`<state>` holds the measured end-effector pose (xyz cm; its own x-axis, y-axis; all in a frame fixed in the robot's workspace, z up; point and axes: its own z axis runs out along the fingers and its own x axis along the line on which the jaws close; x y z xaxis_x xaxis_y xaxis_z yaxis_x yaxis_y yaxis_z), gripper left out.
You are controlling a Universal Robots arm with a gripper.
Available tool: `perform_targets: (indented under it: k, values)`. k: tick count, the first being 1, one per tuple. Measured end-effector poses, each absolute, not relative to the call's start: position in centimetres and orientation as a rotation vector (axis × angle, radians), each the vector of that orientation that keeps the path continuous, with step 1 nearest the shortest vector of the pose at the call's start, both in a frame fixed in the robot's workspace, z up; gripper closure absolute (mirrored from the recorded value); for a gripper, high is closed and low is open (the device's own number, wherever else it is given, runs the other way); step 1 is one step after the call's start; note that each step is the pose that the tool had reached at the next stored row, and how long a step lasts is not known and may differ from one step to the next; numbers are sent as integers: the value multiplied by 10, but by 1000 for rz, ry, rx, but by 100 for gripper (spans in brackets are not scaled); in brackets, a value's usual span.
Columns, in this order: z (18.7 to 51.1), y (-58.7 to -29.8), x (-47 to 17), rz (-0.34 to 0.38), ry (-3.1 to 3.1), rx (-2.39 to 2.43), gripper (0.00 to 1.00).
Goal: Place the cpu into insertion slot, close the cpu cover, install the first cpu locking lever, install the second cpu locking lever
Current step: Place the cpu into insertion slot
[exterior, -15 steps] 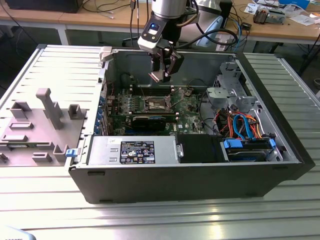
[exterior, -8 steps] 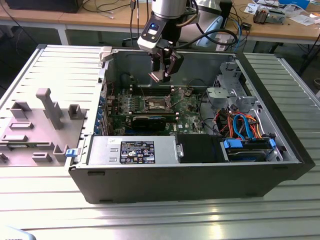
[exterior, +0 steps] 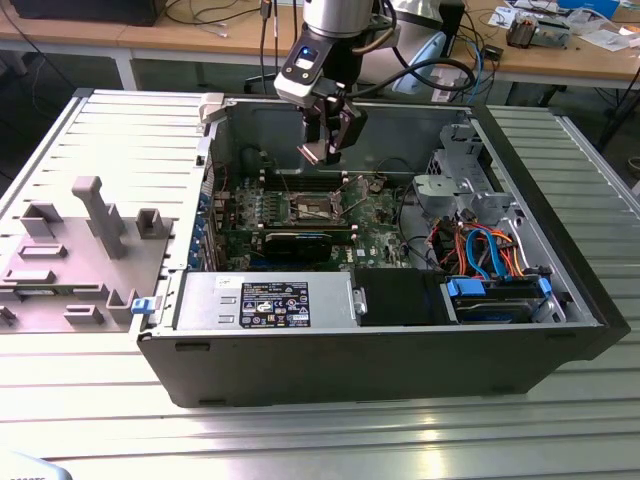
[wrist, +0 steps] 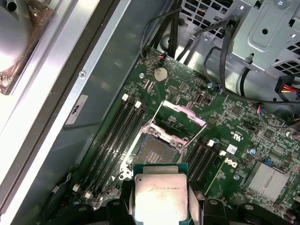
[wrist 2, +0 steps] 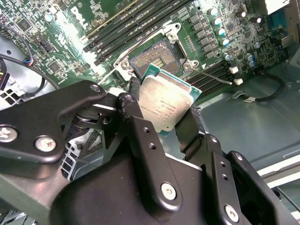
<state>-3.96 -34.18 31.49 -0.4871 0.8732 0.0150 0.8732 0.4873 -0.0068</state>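
Gripper [wrist 2: 164,104]: fingers clamped on two opposite edges of the chip, hanging inside the open computer case [exterior: 380,350].
Cpu [wrist 2: 165,101]: held in the air, clear of the board, silvery top facing the cameras in both wrist views [wrist: 160,194]; near the socket, not seated.
Insertion slot [wrist: 157,150]: uncovered, its pin field exposed.
Cpu cover [wrist: 183,111]: swung up off the socket on its hinged edge.
Motherboard [wrist: 234,136]: green, with long memory slots [wrist: 117,136] flanking the socket on both sides.

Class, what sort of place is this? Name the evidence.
Likely a robotics lab: an open computer case sits on a slotted metal table, cluttered workbenches stand behind, the claw grips the cpu.
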Motion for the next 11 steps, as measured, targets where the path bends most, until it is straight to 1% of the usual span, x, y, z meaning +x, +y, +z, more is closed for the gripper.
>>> perform_targets:
  k: [11]
  values:
    - [315, -342, -40, -3, -2685, -1600, 45]
